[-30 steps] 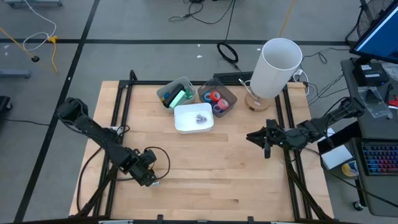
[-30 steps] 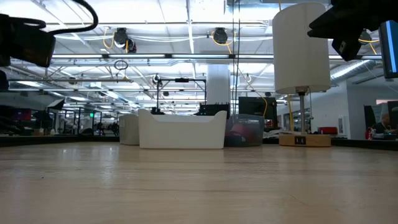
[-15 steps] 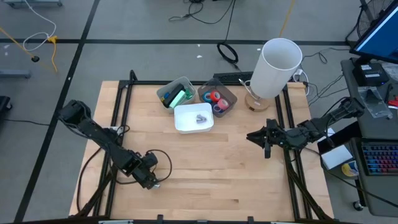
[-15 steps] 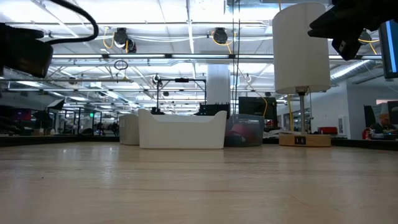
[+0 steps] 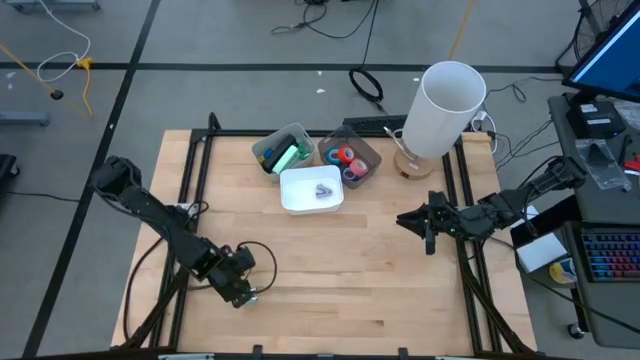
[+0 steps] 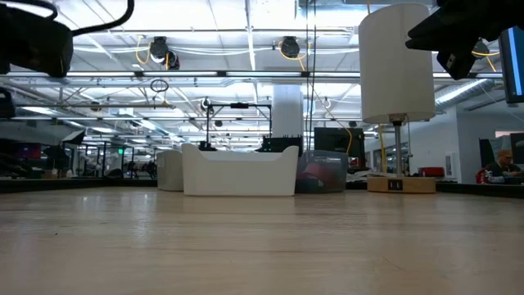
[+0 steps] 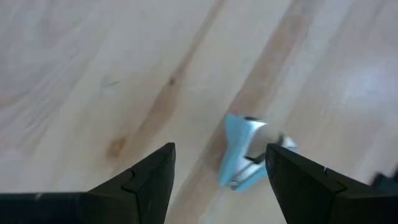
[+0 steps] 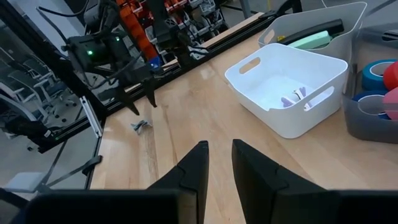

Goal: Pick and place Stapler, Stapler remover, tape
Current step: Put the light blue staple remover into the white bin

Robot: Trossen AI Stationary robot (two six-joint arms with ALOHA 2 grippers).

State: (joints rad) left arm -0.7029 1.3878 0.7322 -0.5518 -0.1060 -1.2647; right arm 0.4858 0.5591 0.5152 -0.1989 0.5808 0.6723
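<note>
My left gripper [image 7: 219,152] is open and points down at the table near its near left corner [image 5: 245,288]. A small pale blue staple remover [image 7: 241,155] lies flat on the wood between and below the two fingers, untouched. From the right wrist view, that gripper [image 8: 142,106] hovers just above the remover [image 8: 140,126]. My right gripper [image 5: 405,220] waits slightly open above the table's right side [image 8: 217,144]. At the far middle stand a grey bin with a green stapler [image 5: 285,157], a white bin holding a staple remover [image 5: 322,190] and a bin of blue and red tape rolls [image 5: 347,160].
A tall white lamp [image 5: 447,108] on a wooden base stands at the far right, beside the tape bin. The white bin [image 8: 292,93] lies ahead of the right gripper. A black frame rail [image 5: 190,190] runs along the table's left side. Bare wood [image 5: 340,270] lies between the arms.
My left arm dipped a little over the staple remover, then rose again, staying near the table's near left corner with its fingers open. The remover has stayed on the wood. My right arm has kept still.
</note>
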